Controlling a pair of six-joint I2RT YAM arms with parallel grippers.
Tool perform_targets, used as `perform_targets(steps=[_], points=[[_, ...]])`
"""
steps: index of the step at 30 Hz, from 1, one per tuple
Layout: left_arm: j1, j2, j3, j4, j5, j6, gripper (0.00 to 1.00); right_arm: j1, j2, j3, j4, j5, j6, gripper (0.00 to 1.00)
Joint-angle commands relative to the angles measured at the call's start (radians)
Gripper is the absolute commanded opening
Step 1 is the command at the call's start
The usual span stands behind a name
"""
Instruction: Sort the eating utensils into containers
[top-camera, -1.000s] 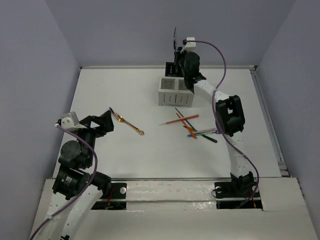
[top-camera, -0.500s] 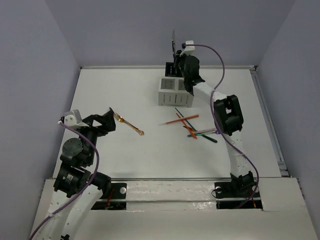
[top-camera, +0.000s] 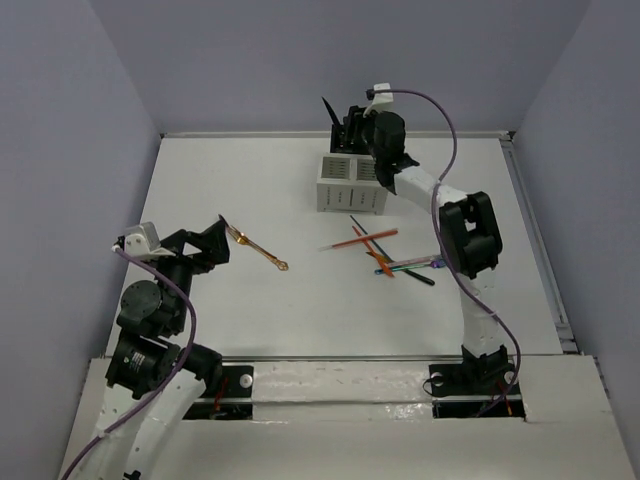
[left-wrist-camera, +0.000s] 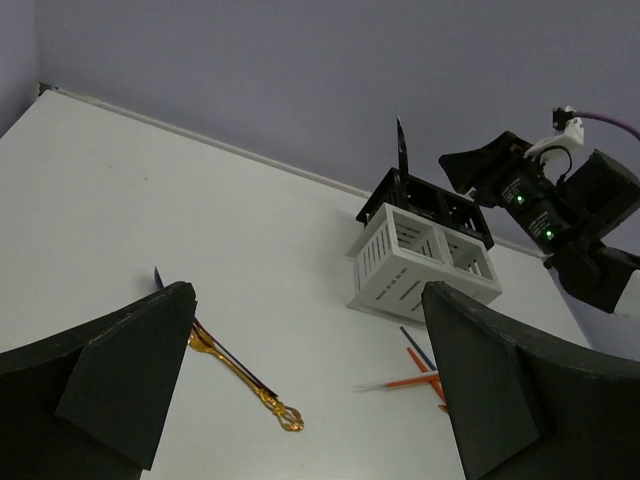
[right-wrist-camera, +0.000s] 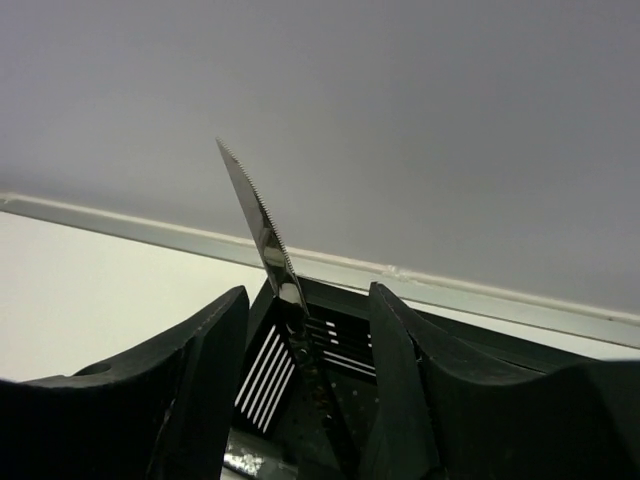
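The containers (top-camera: 350, 183) stand at the back of the table, white bins in front and black bins behind. A black-handled serrated knife (right-wrist-camera: 256, 216) stands in a rear black bin, leaning left. My right gripper (right-wrist-camera: 310, 296) hangs over that bin, open, with a gap on each side of the knife. The knife (top-camera: 331, 112) pokes up beside the right gripper (top-camera: 352, 126). A gold utensil (top-camera: 259, 249) lies at centre left with a thin dark one along it. My left gripper (top-camera: 218, 246) hovers open near its left end, holding nothing. Several coloured utensils (top-camera: 384, 252) lie crossed at centre right.
Grey walls enclose the table on three sides, and the back wall rises just behind the containers (left-wrist-camera: 421, 251). The purple cable (top-camera: 430, 100) arcs over the right arm. The gold utensil (left-wrist-camera: 241, 376) lies between and beyond the left fingers (left-wrist-camera: 125, 380).
My right gripper has opened and let go of the knife. The knife has dropped lower into the black bin and leans left. The left arm has barely shifted.
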Motion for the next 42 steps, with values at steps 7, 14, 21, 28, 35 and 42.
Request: perform_targets(steps=[7,14,21,28,35,42], points=[[0.007,-0.073,0.0,0.066,0.032,0.012,0.99,-0.001,-0.421,-0.223,-0.433,0.115,0.109,0.75],[0.007,-0.093,-0.002,0.068,0.043,0.01,0.99,-0.001,-0.42,-0.193,-0.769,0.232,0.083,0.75],[0.007,-0.108,-0.003,0.065,0.046,0.006,0.99,-0.001,-0.361,-0.136,-0.887,0.232,0.085,0.74],[-0.003,-0.114,-0.003,0.061,0.046,0.007,0.99,-0.001,-0.317,-0.122,-0.904,0.271,0.091,0.68],[-0.003,-0.12,-0.003,0.063,0.048,0.004,0.99,-0.031,-0.295,-0.127,-0.893,0.316,0.085,0.62],[-0.003,-0.12,-0.003,0.061,0.045,0.004,0.99,-0.049,-0.288,-0.114,-0.9,0.313,0.071,0.61]])
